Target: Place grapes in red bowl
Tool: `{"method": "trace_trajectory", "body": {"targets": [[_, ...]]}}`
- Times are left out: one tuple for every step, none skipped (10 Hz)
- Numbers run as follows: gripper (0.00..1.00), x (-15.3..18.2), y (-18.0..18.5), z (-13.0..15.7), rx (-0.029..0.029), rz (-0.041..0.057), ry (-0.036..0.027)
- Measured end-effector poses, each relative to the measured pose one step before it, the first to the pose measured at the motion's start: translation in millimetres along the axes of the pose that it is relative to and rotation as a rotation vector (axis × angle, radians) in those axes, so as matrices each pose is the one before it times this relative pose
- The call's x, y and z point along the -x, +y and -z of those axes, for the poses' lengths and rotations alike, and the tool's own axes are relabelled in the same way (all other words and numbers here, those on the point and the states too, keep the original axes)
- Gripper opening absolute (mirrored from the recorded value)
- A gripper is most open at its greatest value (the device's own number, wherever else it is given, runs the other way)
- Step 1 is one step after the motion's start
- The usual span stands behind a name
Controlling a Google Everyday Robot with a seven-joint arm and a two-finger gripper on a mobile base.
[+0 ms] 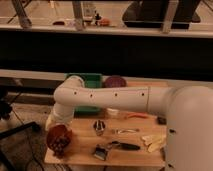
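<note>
The red bowl sits at the front left corner of the wooden table. A dark clustered mass that looks like the grapes shows inside it. My white arm reaches from the right across the table, bends at the elbow, and comes down at the bowl. My gripper is right at the bowl's upper rim, largely merged with the bowl in the camera view.
A green bin and a dark purple bowl stand at the back. A steel cup, a spoon, a black-handled brush, a banana and an orange item lie mid-table. The arm's body fills the right.
</note>
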Motion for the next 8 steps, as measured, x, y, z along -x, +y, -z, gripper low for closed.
{"method": "trace_trajectory", "body": {"targets": [[0.80, -1.11, -2.86, -1.13, -0.00298, 0.00284, 0.00027], [0.80, -0.70, -1.20, -0.37, -0.00110, 0.00152, 0.00088], [0.80, -0.75, -0.57, -0.55, -0.00187, -0.00035, 0.00034], [0.80, 0.13, 0.39, -0.44, -0.00402, -0.00725, -0.00168], [0.80, 0.36, 9.90, 3.51, -0.00324, -0.01924, 0.00090], [0.80, 0.76, 7.40, 3.33, -0.00332, -0.00555, 0.00061], [0.80, 0.75, 7.61, 3.65, -0.00424, -0.00767, 0.00049], [0.80, 0.15, 1.59, 0.16, -0.00213, -0.00424, -0.00096]]}}
